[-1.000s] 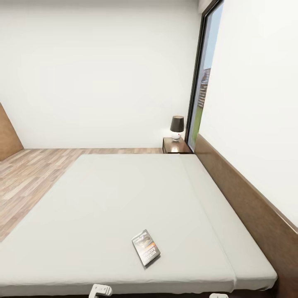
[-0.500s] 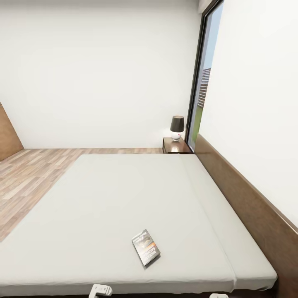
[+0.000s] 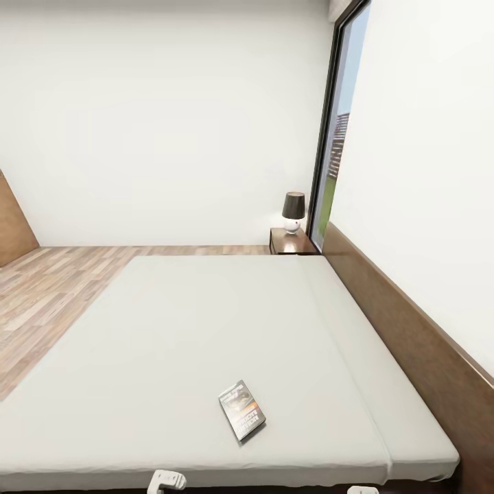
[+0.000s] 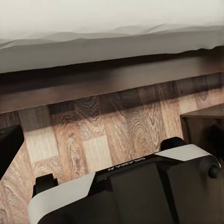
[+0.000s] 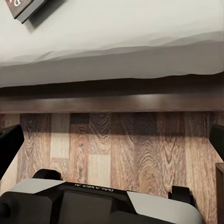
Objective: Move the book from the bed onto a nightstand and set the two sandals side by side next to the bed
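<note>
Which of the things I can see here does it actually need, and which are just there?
For the job:
- book
- bed
- nightstand

Just there:
- lamp standing on the nightstand
- window
- wood floor

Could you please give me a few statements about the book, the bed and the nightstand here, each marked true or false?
1. The book lies flat on the mattress of the bed, near its front edge. True.
2. A lamp stands on the nightstand. True.
3. The book is already on the nightstand. False: it is on the mattress, at the opposite end of the bed from the nightstand.
4. Pillows are piled along the headboard. False: the mattress is bare apart from the book.
5. The nightstand stands beside the window. True.
</note>
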Controlling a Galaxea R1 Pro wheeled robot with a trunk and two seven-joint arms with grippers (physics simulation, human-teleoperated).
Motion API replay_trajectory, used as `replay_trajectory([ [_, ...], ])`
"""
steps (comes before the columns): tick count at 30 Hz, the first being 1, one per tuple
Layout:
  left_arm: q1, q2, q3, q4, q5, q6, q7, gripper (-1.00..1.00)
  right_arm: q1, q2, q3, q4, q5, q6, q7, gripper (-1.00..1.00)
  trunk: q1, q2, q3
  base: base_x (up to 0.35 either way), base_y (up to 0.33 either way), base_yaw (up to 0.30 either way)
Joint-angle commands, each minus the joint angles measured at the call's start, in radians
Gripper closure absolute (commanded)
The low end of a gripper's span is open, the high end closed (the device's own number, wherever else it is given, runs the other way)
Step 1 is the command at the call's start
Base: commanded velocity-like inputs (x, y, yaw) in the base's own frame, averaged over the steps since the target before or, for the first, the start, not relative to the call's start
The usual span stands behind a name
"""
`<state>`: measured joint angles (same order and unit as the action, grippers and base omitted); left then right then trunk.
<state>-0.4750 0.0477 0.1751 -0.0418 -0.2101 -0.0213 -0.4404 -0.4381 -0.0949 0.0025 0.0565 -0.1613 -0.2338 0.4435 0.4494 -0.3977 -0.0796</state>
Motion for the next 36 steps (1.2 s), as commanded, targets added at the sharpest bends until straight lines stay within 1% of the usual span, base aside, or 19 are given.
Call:
replay_trajectory([
  [1, -0.002, -0.002, 0.008, -0.003, -0.011, 0.001, -0.004, -1.0, -0.002, 0.0, 0.001, 0.005, -0.009, -0.005, 0.006, -1.0, 0.001, -0.002, -0.002, 0.0, 0.0, 0.0],
  [4, -0.009, -0.015, 0.008, -0.016, -0.011, 0.022, -0.004, -1.0, -0.002, 0.0, 0.001, 0.005, -0.009, -0.005, 0.006, -1.0, 0.001, -0.002, -0.002, 0.0, 0.0, 0.0],
  [6, -0.017, -0.04, 0.008, -0.054, -0.011, 0.077, -0.004, -1.0, -0.002, 0.0, 0.001, 0.005, -0.009, -0.005, 0.006, -1.0, 0.001, -0.002, -0.002, 0.0, 0.0, 0.0],
  [7, -0.028, -0.062, 0.008, -0.104, -0.011, 0.137, -0.004, -1.0, -0.002, 0.0, 0.001, 0.005, -0.009, -0.006, 0.006, -1.0, 0.001, -0.002, -0.002, 0.0, 0.0, 0.0],
  [8, -0.042, -0.086, 0.007, -0.172, -0.011, 0.218, -0.004, -1.0, -0.002, 0.0, 0.001, 0.005, -0.009, -0.006, 0.006, -1.0, 0.001, -0.002, -0.002, 0.0, 0.0, 0.0],
  [9, -0.05, -0.099, 0.007, -0.212, -0.012, 0.264, -0.004, -1.0, -0.002, 0.0, 0.001, 0.005, -0.009, -0.006, 0.006, -1.0, 0.001, -0.002, -0.002, 0.0, 0.0, 0.0],
  [10, -0.061, -0.125, 0.007, -0.302, -0.012, 0.363, -0.003, -1.0, -0.002, 0.0, 0.001, 0.005, -0.009, -0.006, 0.006, -1.0, 0.001, -0.002, -0.002, 0.0, 0.0, 0.0],
  [11, -0.065, -0.136, 0.006, -0.351, -0.012, 0.412, -0.004, -1.0, -0.002, 0.0, 0.001, 0.005, -0.009, -0.006, 0.006, -1.0, 0.001, -0.002, -0.002, 0.0, 0.0, 0.0],
  [14, -0.078, -0.187, 0.001, -0.667, -0.011, 0.658, -0.005, -1.0, -0.002, 0.0, 0.001, 0.005, -0.009, -0.005, 0.007, -1.0, 0.001, -0.002, -0.002, 0.0, 0.0, 0.0],
  [17, -0.09, -0.207, -0.003, -0.851, -0.007, 0.772, -0.006, -1.0, -0.002, 0.0, 0.001, 0.005, -0.009, -0.005, 0.007, -1.0, 0.001, -0.002, -0.002, 0.0, 0.0, 0.0],
  [19, -0.109, -0.212, -0.007, -0.92, 0.006, 0.817, -0.007, -1.0, -0.002, 0.0, 0.001, 0.005, -0.009, -0.005, 0.006, -1.0, 0.001, -0.002, -0.002, 0.0, 0.0, 0.0],
  [22, -0.165, -0.216, -0.024, -0.972, 0.054, 0.86, -0.006, -1.0, -0.002, 0.0, 0.001, 0.005, -0.009, -0.005, 0.006, -1.0, 0.001, -0.002, -0.002, 0.0, 0.0, 0.0],
  [27, -0.242, -0.218, -0.075, -0.99, 0.112, 0.889, -0.002, -1.0, -0.002, 0.0, 0.001, 0.005, -0.009, -0.005, 0.006, -1.0, 0.001, -0.002, -0.002, 0.0, 0.0, 0.0],
  [29, -0.309, -0.222, -0.1, -0.996, 0.129, 0.928, 0.0, -1.0, -0.002, 0.0, 0.001, 0.005, -0.009, -0.006, 0.006, -1.0, 0.001, -0.002, -0.002, 0.0, 0.0, 0.0],
  [32, -0.365, -0.222, -0.107, -0.998, 0.15, 0.965, -0.001, -1.0, -0.002, 0.0, 0.001, 0.005, -0.009, -0.006, 0.006, -1.0, 0.001, -0.002, -0.002, 0.0, 0.0, 0.0],
  [33, -0.398, -0.222, -0.11, -1.0, 0.185, 0.981, -0.001, -1.0, -0.002, 0.0, 0.001, 0.005, -0.009, -0.006, 0.005, -1.0, 0.001, -0.002, -0.002, 0.0, 0.0, 0.0],
  [34, -0.407, -0.222, -0.111, -1.0, 0.202, 0.984, -0.001, -1.0, -0.002, 0.0, 0.002, 0.005, -0.009, -0.006, 0.005, -1.0, 0.001, -0.002, -0.002, 0.0, 0.0, 0.0],
  [35, -0.424, -0.222, -0.115, -1.001, 0.249, 0.989, -0.001, -1.0, -0.002, 0.0, 0.001, 0.005, -0.009, -0.005, 0.005, -1.0, 0.001, -0.002, -0.002, 0.0, 0.0, 0.0],
  [36, -0.432, -0.222, -0.118, -1.001, 0.275, 0.991, -0.001, -1.0, -0.002, 0.0, 0.001, 0.005, -0.009, -0.005, 0.005, -1.0, 0.001, -0.002, -0.002, 0.0, 0.0, 0.0],
])
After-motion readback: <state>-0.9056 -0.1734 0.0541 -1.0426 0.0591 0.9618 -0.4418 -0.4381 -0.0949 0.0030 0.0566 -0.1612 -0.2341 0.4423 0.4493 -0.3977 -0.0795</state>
